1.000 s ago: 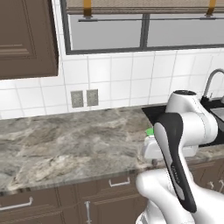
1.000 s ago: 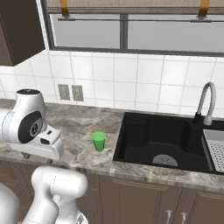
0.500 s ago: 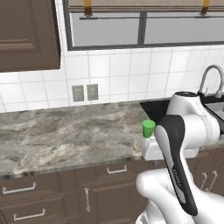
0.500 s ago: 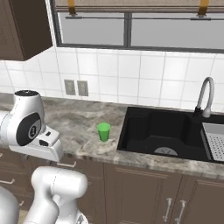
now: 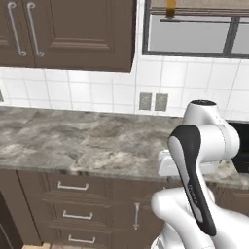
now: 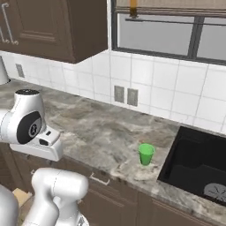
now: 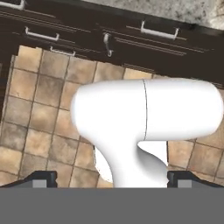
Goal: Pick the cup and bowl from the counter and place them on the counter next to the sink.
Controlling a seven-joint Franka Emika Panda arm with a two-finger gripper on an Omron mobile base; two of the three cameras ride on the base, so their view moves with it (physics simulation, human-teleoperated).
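Note:
The small green cup (image 6: 146, 154) stands upright on the grey stone counter (image 6: 92, 128), near its front edge and just left of the black sink (image 6: 198, 167). The bowl is out of view. My arm is folded close over the base, well short of the cup. In the hand view my gripper (image 7: 111, 179) points down at the floor and the cabinet fronts. Its dark fingertips (image 7: 41, 179) stand far apart, open, with nothing between them. The left base view has a long bare stretch of counter (image 5: 82, 141) and a sliver of the sink (image 5: 241, 141) behind the arm.
Dark upper cabinets (image 5: 68, 29) hang over the left part of the counter, with a window (image 6: 176, 35) to their right. Two wall outlets (image 5: 153, 101) sit on the white tiles. Drawers with silver handles (image 5: 73, 186) run below the counter, above a tan tiled floor (image 7: 35, 109).
Both base views have swung left along the counter, so the camera moved. The cup and sink slid right in the right base view. The cup left the left base view. The arm's pose looks unchanged.

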